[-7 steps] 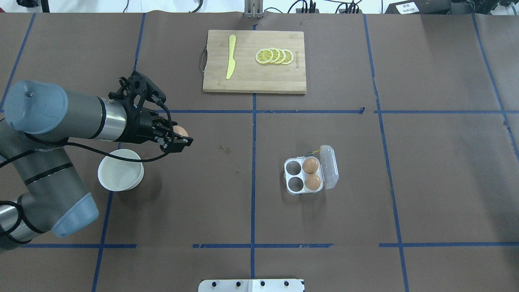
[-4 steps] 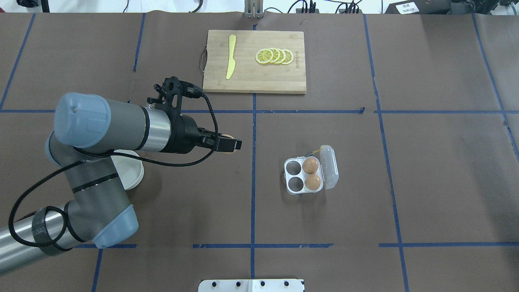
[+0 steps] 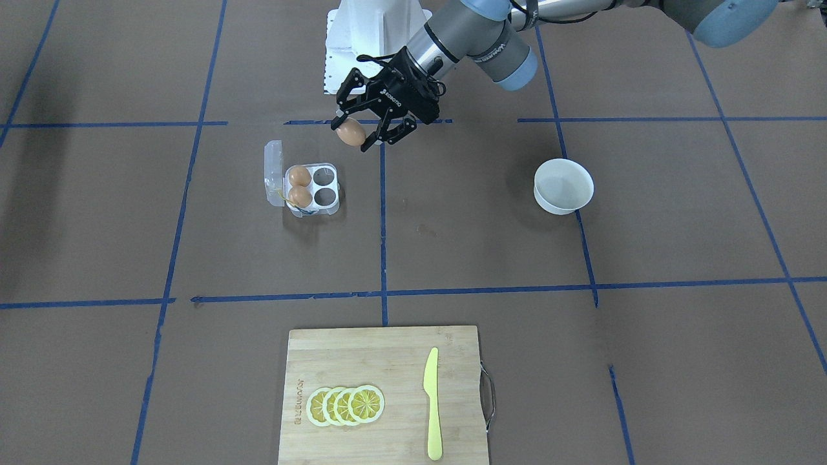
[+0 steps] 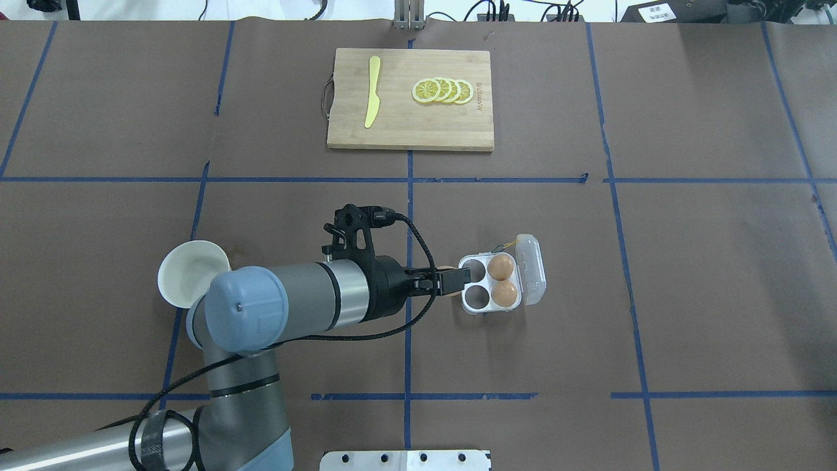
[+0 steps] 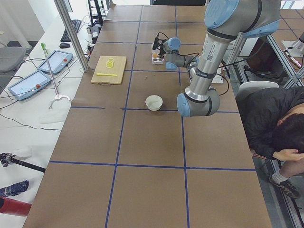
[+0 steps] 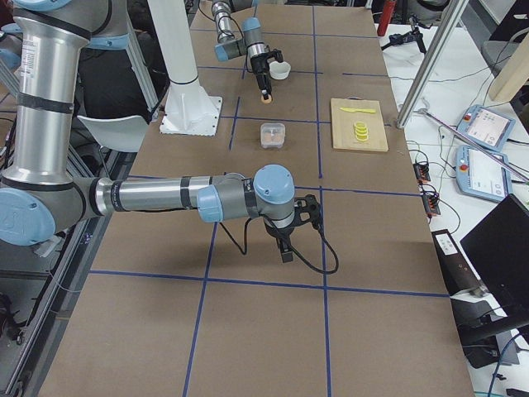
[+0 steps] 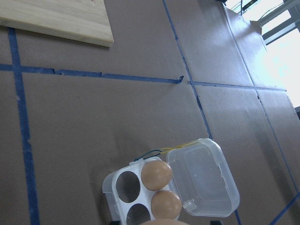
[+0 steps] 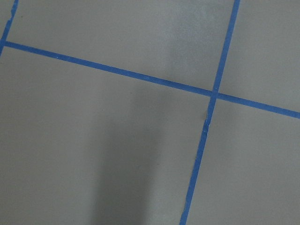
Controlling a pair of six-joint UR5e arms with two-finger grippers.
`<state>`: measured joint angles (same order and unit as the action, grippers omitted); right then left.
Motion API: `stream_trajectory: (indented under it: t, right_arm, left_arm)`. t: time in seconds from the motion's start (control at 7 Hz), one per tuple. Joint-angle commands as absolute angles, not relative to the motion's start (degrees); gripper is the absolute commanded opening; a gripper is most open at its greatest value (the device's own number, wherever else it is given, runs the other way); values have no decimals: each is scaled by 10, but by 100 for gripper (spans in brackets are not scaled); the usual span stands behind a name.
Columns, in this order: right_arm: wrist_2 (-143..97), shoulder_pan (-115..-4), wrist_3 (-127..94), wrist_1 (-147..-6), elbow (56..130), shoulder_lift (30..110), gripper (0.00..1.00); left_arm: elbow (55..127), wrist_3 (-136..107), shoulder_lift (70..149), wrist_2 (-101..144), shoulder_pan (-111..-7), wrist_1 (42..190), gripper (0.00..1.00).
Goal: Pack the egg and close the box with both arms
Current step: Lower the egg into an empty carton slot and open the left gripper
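two eggs (image 3: 298, 175) fill the box (image 3: 321, 208) left of centre; your left gripper (image 3: 353, 135), up-right, pinches the egg (image 3: 349, 132); right gripper (image 6: 286, 252) jaws: cannot tell.

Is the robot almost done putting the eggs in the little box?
Yes, almost. Done: two eggs sit in the clear egg carton. In hand: the left hand holds a third egg in the air close to the carton, on the side of its two empty cells. Left to do: set that egg in a cell, then shut the lid, which stands open.
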<state>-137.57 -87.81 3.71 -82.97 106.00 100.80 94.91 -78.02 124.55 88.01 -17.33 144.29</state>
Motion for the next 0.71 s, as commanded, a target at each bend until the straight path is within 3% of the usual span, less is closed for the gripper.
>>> stream_trajectory:
  t: [0.0,0.57]
  right_arm:
    - [-1375,-880,38,-830,1060,1008,100]
    - [-1375,-882,38,-830,1062,1012,100]
  left_arm:
    - [885,-813,1291,820,-146,1469,47]
    - [850,-817,1314,774,-139,1468,48]
